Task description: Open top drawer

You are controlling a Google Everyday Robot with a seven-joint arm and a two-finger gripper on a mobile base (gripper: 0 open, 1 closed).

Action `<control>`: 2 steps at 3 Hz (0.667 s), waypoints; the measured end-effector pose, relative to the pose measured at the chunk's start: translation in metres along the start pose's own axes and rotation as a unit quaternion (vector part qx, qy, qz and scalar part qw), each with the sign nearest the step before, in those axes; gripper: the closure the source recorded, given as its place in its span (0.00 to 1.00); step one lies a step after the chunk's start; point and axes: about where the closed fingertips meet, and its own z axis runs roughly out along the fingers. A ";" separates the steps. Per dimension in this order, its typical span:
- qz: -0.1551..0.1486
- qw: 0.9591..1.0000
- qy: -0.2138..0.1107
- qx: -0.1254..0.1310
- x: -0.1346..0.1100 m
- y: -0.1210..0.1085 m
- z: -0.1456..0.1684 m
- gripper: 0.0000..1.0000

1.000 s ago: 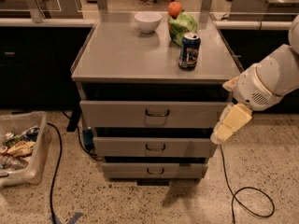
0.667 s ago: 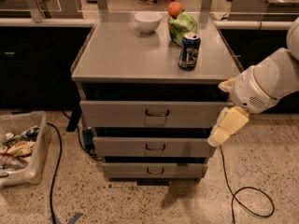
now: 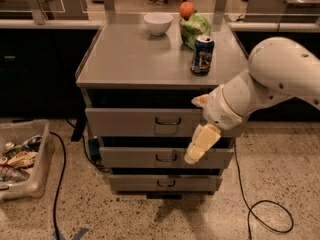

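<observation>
The top drawer is the widest of three grey drawers in the metal cabinet, and its front sits pushed in. Its small dark loop handle is at the centre. My gripper hangs in front of the right part of the top drawer front, just right of the handle. Its cream fingers are spread apart, one above the drawer front's top edge and one reaching down over the middle drawer. It holds nothing. The white arm comes in from the right.
On the cabinet top stand a white bowl, a green bag with an orange behind it, and a soda can. A bin of litter sits at the left. Cables lie on the floor.
My arm and gripper have moved left, from the cabinet's right edge to in front of the top drawer near its handle. The drawers have not moved.
</observation>
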 end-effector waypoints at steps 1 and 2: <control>-0.001 1.000 -0.001 0.000 -0.001 0.000 0.001 0.00; 0.008 1.000 0.006 0.006 0.007 -0.003 0.004 0.00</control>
